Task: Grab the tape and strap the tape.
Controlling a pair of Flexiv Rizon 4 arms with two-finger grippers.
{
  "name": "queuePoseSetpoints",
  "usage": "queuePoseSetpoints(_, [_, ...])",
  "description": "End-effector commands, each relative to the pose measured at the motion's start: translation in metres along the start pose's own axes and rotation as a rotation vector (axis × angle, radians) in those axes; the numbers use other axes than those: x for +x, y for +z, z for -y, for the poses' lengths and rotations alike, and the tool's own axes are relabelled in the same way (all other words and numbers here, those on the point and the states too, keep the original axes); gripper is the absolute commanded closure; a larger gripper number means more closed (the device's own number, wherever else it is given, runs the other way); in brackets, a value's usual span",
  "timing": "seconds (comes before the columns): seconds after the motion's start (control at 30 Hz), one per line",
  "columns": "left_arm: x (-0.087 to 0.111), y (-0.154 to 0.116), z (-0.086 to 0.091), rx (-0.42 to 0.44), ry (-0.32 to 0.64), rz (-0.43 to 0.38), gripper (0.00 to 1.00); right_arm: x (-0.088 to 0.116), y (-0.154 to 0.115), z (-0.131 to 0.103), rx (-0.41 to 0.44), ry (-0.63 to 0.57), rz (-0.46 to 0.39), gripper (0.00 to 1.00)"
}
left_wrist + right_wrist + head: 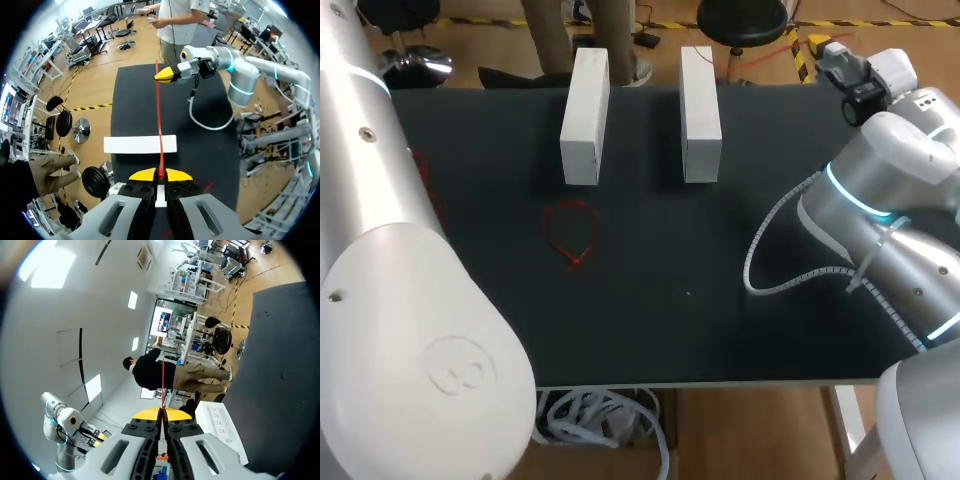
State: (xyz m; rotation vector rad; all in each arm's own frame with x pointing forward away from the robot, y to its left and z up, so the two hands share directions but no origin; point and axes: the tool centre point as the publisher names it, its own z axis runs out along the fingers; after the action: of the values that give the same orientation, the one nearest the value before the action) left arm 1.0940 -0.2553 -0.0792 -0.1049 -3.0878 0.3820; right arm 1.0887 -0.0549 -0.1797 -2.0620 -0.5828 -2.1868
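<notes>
Two white blocks (585,115) lay side by side on the table (720,320) in the head view, a red loop (571,235) near them. I could not make out the held tape there. In the left wrist view, the left gripper (160,175) had its fingers pinched on the red tape (159,125), which ran slack above the table to the right gripper (167,76). The right wrist view showed those fingers likewise closed on it. Too hard a pull might slip the thin tape from either pinch.

right arm (880,150) silver-white, cyan ring | pincer (160,175) tips yellow | cable (748,272) white
</notes>
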Motion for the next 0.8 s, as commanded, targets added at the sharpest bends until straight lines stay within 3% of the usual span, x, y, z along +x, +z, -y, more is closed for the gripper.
queuePoseSetpoints(0.03, [0.002, 0.005, 0.004, -0.087, -0.004, 0.009, 1.00, 0.000, 0.001, 0.000, 0.000, 0.000, 0.003, 1.00])
queuePoseSetpoints(0.8, [0.001, 0.019, 0.012, -0.067, 0.011, 0.020, 1.00, 0.000, 0.001, 0.000, 0.000, 0.000, 0.003, 1.00])
